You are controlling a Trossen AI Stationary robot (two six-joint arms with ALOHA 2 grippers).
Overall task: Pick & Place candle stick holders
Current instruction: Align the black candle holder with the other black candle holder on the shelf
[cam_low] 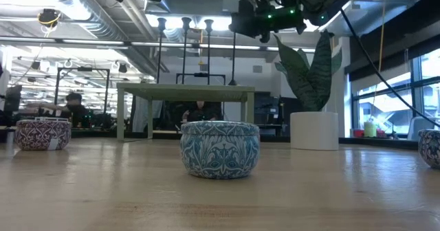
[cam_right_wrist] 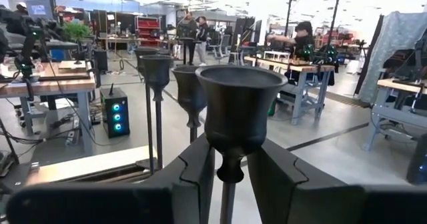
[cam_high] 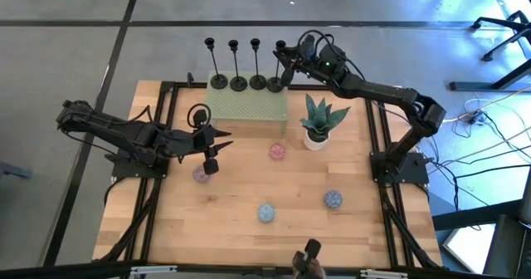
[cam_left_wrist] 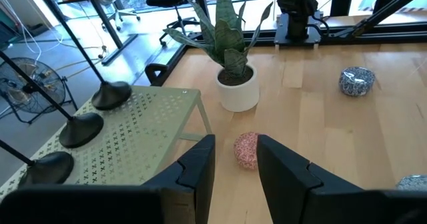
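Four black candle stick holders stand in a row by their round bases on the green perforated stand at the table's far side. The rightmost holder is nearest my right gripper. In the right wrist view my right gripper is closed on that holder. Its fingers stand on either side of that holder's thin stem, just under the cup, and grip it. The other three holders stand behind it. My left gripper is open and empty, above the table near the stand's near left corner.
A potted green plant stands right of the stand. A pink tin lies in front of my left gripper, and a purple tin lies beside it. Two blue tins sit nearer the table's near edge.
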